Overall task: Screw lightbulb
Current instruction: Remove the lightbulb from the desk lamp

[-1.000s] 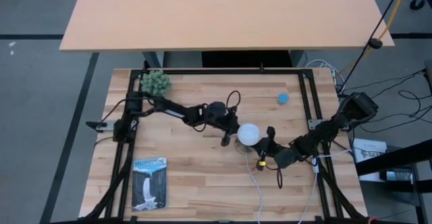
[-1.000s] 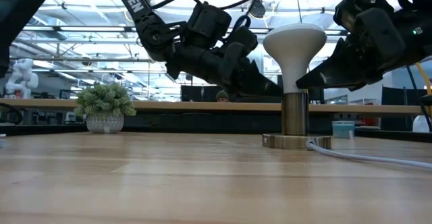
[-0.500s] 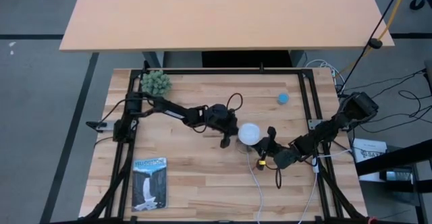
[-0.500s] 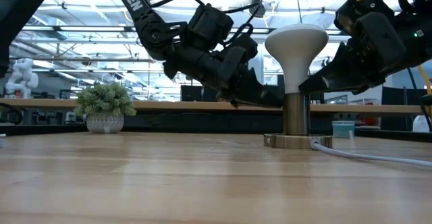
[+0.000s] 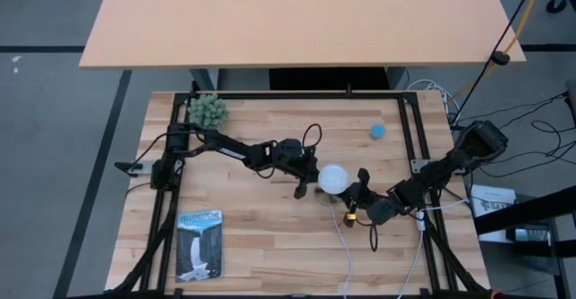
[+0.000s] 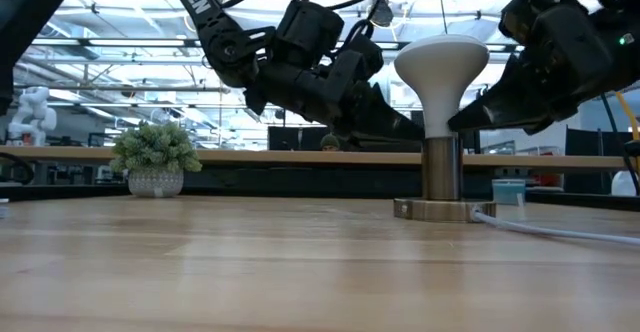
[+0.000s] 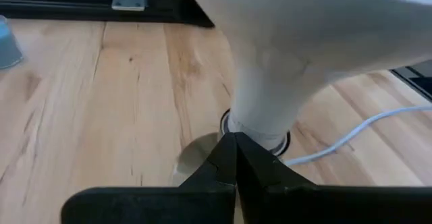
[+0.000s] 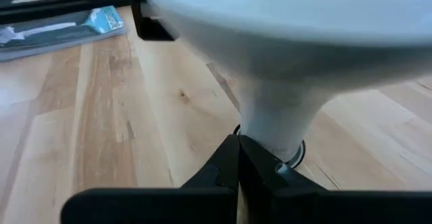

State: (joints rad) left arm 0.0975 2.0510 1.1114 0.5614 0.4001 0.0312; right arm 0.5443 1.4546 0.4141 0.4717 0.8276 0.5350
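The left gripper [image 5: 307, 189] has its fingers [image 7: 223, 163] pressed together with nothing between them. Their tips sit just beside the neck of the lightbulb [image 5: 332, 178], on its left side. The right gripper [image 5: 355, 196] also has its fingers [image 8: 237, 158] pressed together and empty. Their tips sit low by the neck of the lightbulb on its right side. I cannot tell if either pair of tips touches it.

The lightbulb stands upright near the middle of the desk [image 5: 270, 236], a little toward the right edge. Its white dome is on top and its narrow end goes down into a round silvery socket [image 6: 441, 187]. A white cord [image 5: 344, 254] runs from the socket toward the front edge of the desk.

The left arm [image 6: 205, 17] has white letters on it, ending in "SSEN".

A small potted plant [image 5: 208, 110] sits near the back left corner. A booklet with a waterfall picture [image 5: 199, 242] lies near the front left corner; its writing is too small to read. A small blue object [image 5: 377, 131] sits toward the back right corner.
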